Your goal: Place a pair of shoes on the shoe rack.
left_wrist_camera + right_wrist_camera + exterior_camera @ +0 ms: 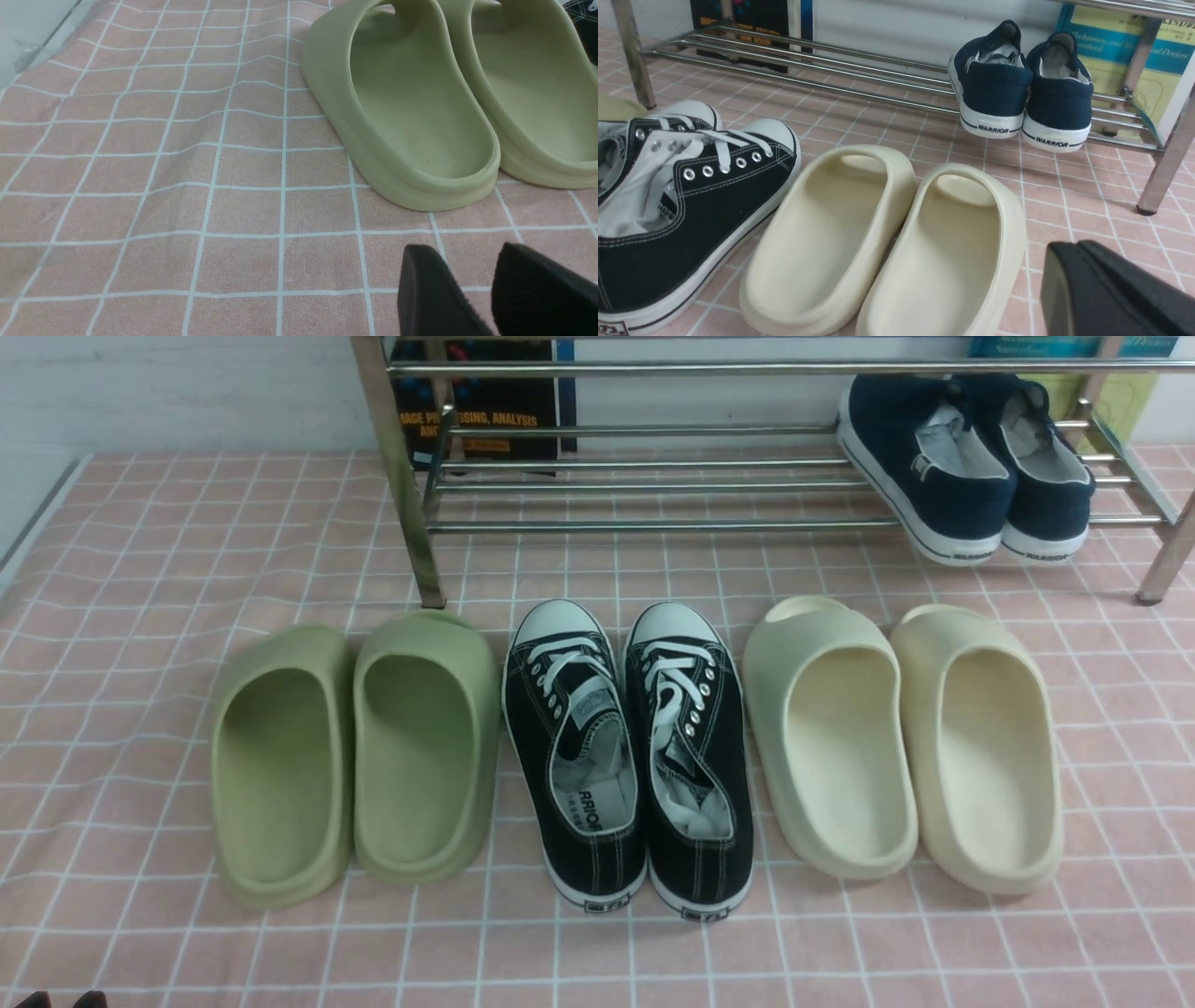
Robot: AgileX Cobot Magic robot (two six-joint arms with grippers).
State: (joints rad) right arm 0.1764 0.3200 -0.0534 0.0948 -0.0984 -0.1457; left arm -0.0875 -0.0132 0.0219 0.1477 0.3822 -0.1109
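The pair of navy slip-on shoes [971,476] stands side by side on the lowest bars of the shoe rack [653,525], at its right end, heels towards me. Both also show in the right wrist view [1022,93], resting on the rack [859,86]. My left gripper [460,252] is open and empty, low over the cloth near the green slides. Its tips just show at the bottom left of the front view [61,1001]. My right gripper [1078,249] is shut on nothing, beside the cream slides and well short of the rack.
Three pairs stand in a row before the rack: green slides [355,756], black lace-up sneakers [625,756], cream slides [896,747]. Books [485,401] lean behind the rack. Rack legs [411,523] stand on the pink checked cloth. The table's edge [37,513] runs at far left.
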